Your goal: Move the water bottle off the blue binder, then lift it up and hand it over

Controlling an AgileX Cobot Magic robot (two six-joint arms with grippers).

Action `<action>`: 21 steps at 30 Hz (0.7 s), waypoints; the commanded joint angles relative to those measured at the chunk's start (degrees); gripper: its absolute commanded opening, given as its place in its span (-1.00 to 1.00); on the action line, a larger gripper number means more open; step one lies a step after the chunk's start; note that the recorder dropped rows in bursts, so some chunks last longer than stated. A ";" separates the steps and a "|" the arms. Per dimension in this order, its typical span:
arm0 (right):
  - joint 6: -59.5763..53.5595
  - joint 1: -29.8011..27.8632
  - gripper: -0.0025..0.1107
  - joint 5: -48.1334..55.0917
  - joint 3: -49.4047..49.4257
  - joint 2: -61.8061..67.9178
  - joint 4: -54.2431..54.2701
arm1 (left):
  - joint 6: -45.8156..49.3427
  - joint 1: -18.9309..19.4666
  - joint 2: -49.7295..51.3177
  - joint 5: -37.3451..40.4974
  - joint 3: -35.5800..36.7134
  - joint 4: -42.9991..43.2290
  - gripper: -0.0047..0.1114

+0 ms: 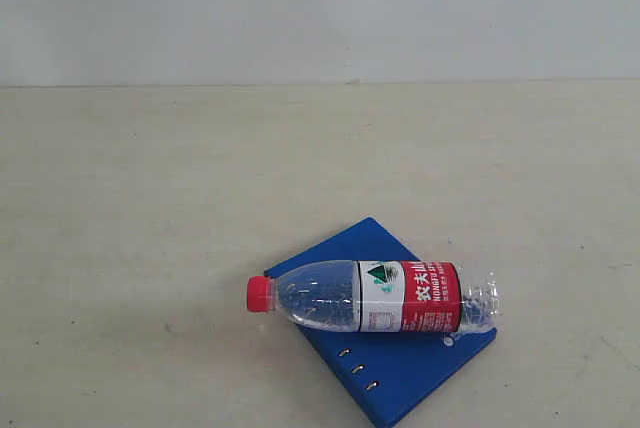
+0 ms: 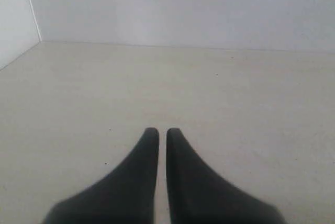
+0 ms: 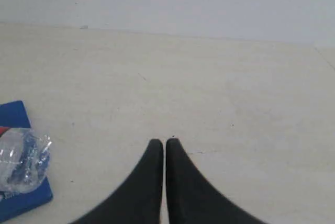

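The water bottle (image 1: 375, 296) lies on its side across the blue binder (image 1: 400, 368), its red cap (image 1: 259, 294) overhanging the binder to the left. In the right wrist view the bottle's clear base (image 3: 23, 160) and a binder corner (image 3: 15, 114) show at the frame's edge. My right gripper (image 3: 164, 142) is shut over bare table, apart from the bottle. My left gripper (image 2: 162, 131) is shut too, with only a thin slit between its black fingers and nothing in it. Neither gripper shows in the exterior view.
The beige tabletop (image 1: 150, 198) runs back to a pale wall (image 1: 320, 8). In the left wrist view a side wall (image 2: 15, 9) meets the back wall in a corner.
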 commanded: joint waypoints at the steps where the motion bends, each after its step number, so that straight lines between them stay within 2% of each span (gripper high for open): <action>1: -8.98 -0.07 -0.96 -2.91 -0.03 -0.23 -1.01 | 0.09 0.16 -0.19 -0.36 -0.03 -0.14 -0.83; 6: -1.24 -0.07 -0.96 -19.84 -0.03 -0.23 3.64 | 0.09 0.16 -0.19 -0.36 -0.03 -0.14 -0.83; 10: 8.44 -0.07 -0.96 -34.16 -0.03 -0.23 3.74 | 0.09 0.16 -0.19 -0.36 -0.03 -0.14 -0.83; 13: 11.71 -0.07 -0.96 -42.17 -0.03 -0.23 4.38 | 0.09 0.16 -0.19 -0.36 -0.03 -0.14 -0.83; 19: 12.16 -0.07 -0.96 -50.99 -0.03 -0.23 4.53 | 0.09 0.16 -0.19 -0.36 -0.03 -0.14 -0.83; 21: 17.26 -0.07 -0.96 -51.01 -0.03 -0.23 4.12 | 0.09 0.16 -0.19 -0.36 -0.03 -0.14 -0.83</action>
